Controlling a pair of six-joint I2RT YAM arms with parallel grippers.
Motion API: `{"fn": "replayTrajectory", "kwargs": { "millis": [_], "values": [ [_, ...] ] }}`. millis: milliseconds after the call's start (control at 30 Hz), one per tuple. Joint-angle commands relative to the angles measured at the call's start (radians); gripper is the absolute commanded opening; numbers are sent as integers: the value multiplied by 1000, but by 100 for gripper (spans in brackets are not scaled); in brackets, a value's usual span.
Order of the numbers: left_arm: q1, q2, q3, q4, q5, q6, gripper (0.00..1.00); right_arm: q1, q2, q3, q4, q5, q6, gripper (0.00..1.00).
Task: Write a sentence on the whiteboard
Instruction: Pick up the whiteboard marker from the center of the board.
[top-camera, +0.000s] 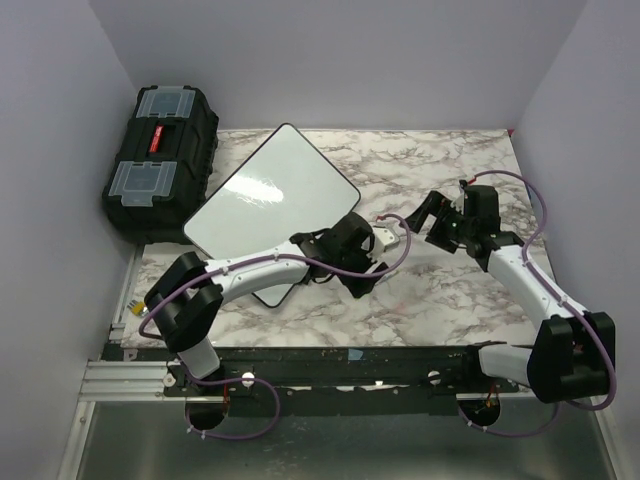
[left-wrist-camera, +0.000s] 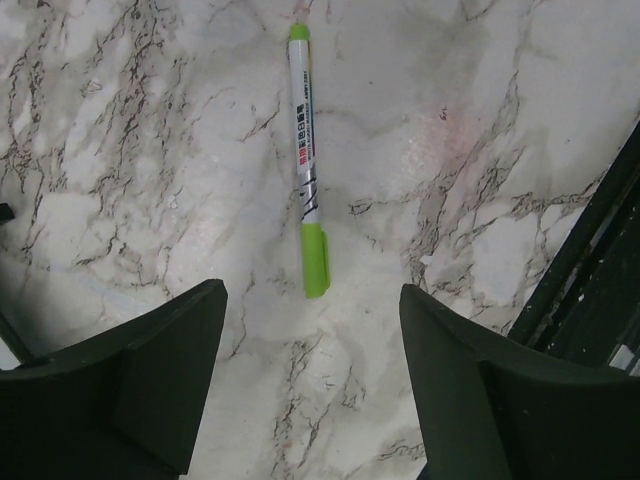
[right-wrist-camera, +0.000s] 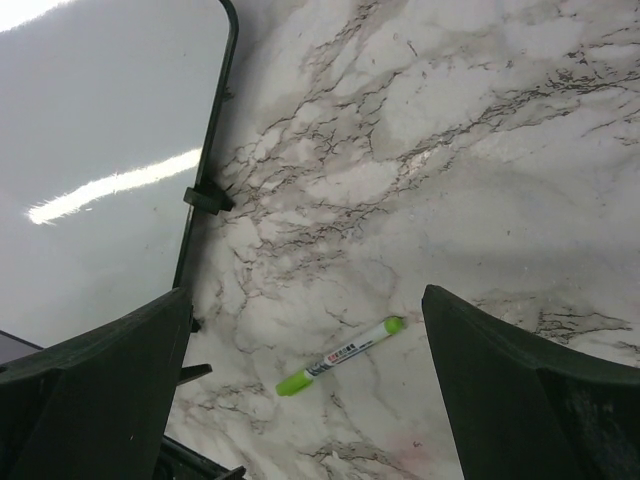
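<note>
Black metal forms the rail along the near edge, where the 2 arms are bolted side by side at the edge of a marble-patterned tabletop. From its base, the left arm reaches forward and to the right, passing over the near corner of the whiteboard, with a purple cable running along it. The right arm leans forward and to the left toward the middle of the tabletop. In its own wrist view, the left end effector has its 2 fingers spread wide apart and holds nothing. A marker with a white barrel and a green cap lies flat on the marble just ahead of that gap, cap end nearest. The right end effector is likewise spread wide and empty, looking down on the same marker, which rests near the whiteboard's black edge but apart from it. A small black clip sits on that edge. Further back, the whiteboard lies flat on the left half of the tabletop, turned corner-on like a diamond, its face plain white with a bright streak of reflected light. At the far left, just beside the board's left corner, stands a black toolbox with clear-lidded compartments and a red label.
</note>
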Motion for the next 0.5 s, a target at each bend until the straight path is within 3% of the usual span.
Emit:
{"fn": "replayTrajectory", "kwargs": {
  "millis": [0, 467],
  "values": [
    [-17, 51, 40, -27, -17, 21, 73, 1, -33, 12, -46, 11, -27, 100],
    [-62, 201, 51, 52, -60, 1, 53, 1, -18, 12, -50, -1, -29, 100]
  ]
}}
